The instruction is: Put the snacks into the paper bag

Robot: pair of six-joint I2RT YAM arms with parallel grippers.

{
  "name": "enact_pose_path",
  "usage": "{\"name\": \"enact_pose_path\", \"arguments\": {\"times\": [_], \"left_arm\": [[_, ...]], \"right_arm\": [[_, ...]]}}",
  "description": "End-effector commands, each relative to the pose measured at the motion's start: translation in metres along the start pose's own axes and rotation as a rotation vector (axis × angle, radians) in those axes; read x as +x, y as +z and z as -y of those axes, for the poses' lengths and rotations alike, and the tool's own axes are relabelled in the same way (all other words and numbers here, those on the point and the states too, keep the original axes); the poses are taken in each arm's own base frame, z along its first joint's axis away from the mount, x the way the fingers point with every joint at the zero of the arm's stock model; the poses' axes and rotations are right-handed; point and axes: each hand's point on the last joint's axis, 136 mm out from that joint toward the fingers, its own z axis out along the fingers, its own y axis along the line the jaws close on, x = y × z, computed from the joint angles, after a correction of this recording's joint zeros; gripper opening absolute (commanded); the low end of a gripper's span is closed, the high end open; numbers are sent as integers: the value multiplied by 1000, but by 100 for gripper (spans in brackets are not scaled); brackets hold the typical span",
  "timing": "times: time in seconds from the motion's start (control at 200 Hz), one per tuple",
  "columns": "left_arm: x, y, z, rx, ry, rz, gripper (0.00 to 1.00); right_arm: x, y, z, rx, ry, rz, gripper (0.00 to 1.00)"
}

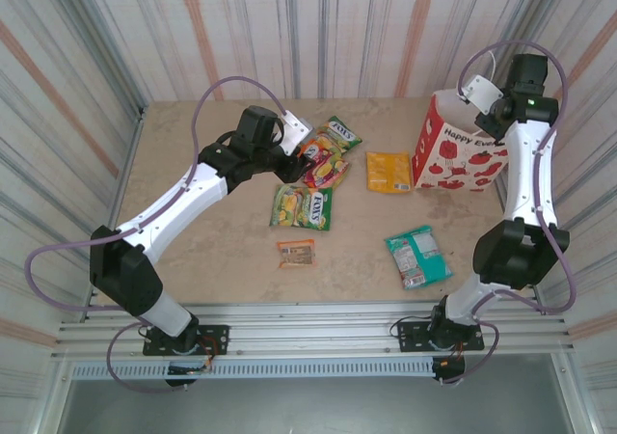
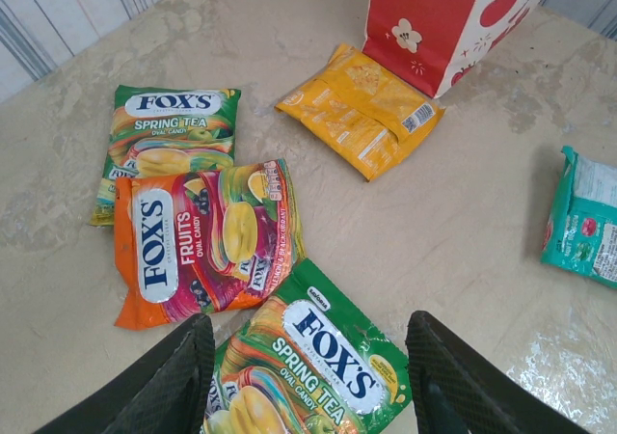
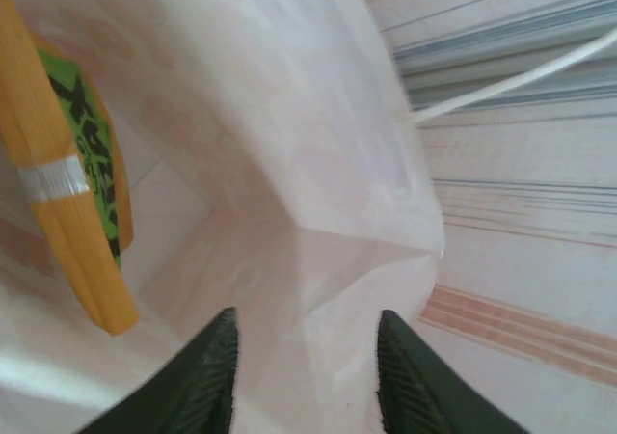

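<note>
done — one orange-yellow flat packet (image 3: 77,241) in white apple-print paper bag (image 1: 453,154) | left — we count six glossy snacks (image 1: 301,207) on beige table (image 1: 212,251) | right gripper (image 3: 307,320) part open, empty, at bag; left gripper (image 2: 308,333) wide, empty

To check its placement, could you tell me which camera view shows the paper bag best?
The top external view: the paper bag stands upright at far right, apple print visible. The left wrist view catches its red lower corner; the right wrist view looks inside at its white walls.
</note>
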Motion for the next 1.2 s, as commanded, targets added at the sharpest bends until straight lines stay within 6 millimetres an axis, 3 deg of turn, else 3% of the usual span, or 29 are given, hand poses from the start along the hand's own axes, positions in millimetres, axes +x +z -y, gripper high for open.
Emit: {"name": "enact_pose_path", "arguments": {"times": [0.0,0.065,0.1,0.195,0.326,0.521,0.661,0.872,1.122,1.198], "left_arm": [[-1,-3,-3,-10,-16,-10,56],[-2,-3,-4,-10,-24,-10,56],[-3,-3,-4,-9,-32,-11,56],[-6,-2,-3,-1,-53,-10,56],[-9,-2,-2,8,-86,-13,56],[-12,-5,-1,12,-106,-3,56],[-10,-6,-1,12,-112,-11,56],[-5,-8,-1,6,-113,-21,56],[1,-10,-6,-3,-128,-29,56],[3,-11,-8,-8,-133,-31,56]], "right_arm": [[-2,0,-4,-18,73,-1,48],[-14,-9,-1,-14,123,51,52],[-25,-25,12,14,168,105,54],[-41,-45,14,-2,276,181,59],[-55,-59,-3,-63,380,200,64],[-74,-65,-33,-180,558,197,65],[-87,-57,-45,-263,742,194,67],[-95,-24,-63,-400,956,76,67],[-102,16,-84,-458,994,-41,65],[-105,24,-90,-474,990,-50,57]]}}
